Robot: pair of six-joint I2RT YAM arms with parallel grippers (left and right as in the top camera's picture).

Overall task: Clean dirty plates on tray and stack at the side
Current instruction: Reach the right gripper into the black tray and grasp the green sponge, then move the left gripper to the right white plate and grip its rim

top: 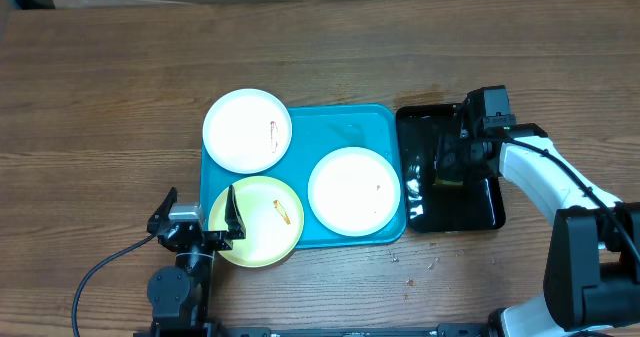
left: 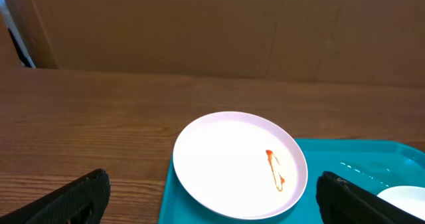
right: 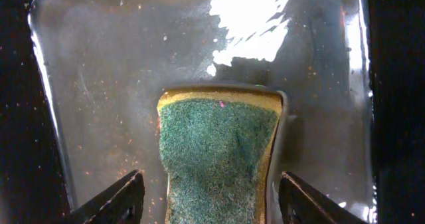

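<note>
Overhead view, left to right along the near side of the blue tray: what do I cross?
left gripper → yellow-green plate → white plate → black tray

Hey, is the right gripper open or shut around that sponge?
Open. The right gripper has its fingers spread either side of the sponge, which lies in the black tray; not clamped.

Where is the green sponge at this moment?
In the right wrist view, the green sponge lies in the black tray, between the open fingers of the right gripper. Overhead, that tray sits just right of the turquoise tray.
</note>
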